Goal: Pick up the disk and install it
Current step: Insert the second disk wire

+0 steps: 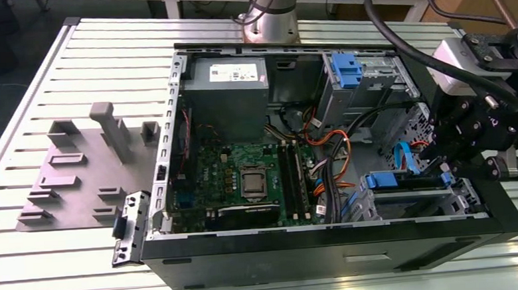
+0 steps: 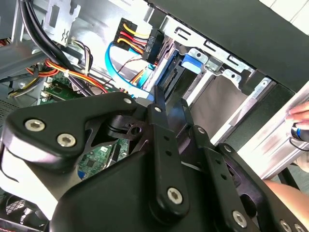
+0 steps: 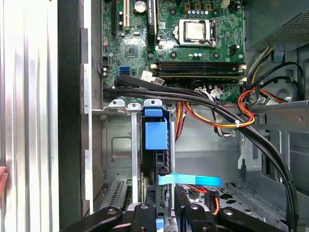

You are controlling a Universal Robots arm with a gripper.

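Silver slatted aluminium forms the desk (image 1: 60, 62) on which an open black computer tower case (image 1: 335, 247) lies on its side. Inside it are a green motherboard (image 1: 243, 179), a grey metal power supply box with a white sticker (image 1: 225, 87) and bundles of black, orange and yellow cables (image 3: 227, 108). A grey moulded fixture with upright blocks (image 1: 83, 174) sits on the desk to the exterior view's left of the case.

The disk, a flat hard drive with a blue plastic frame (image 1: 380, 180), stands on edge in a slot of the metal drive cage (image 1: 413, 200) at the case's corner toward the exterior view's right. In the first wrist view its blue frame (image 3: 155, 135) sits between the cage's rails with a dark edge below it. A flat light-blue data cable (image 3: 190, 180) crosses just beside it. A second blue plastic latch piece (image 1: 345, 71) sits in the other cage near the power supply.

The black end effector (image 1: 451, 168) hangs over the drive cage. In the first wrist view (image 3: 166, 212) its linkages flank the disk's edge, and in the second wrist view (image 2: 166, 99) its tips point at the disk (image 2: 171, 79). Whether it is clamped on the disk or released, I cannot tell.

A person's hand (image 2: 301, 113) rests at the desk's edge.
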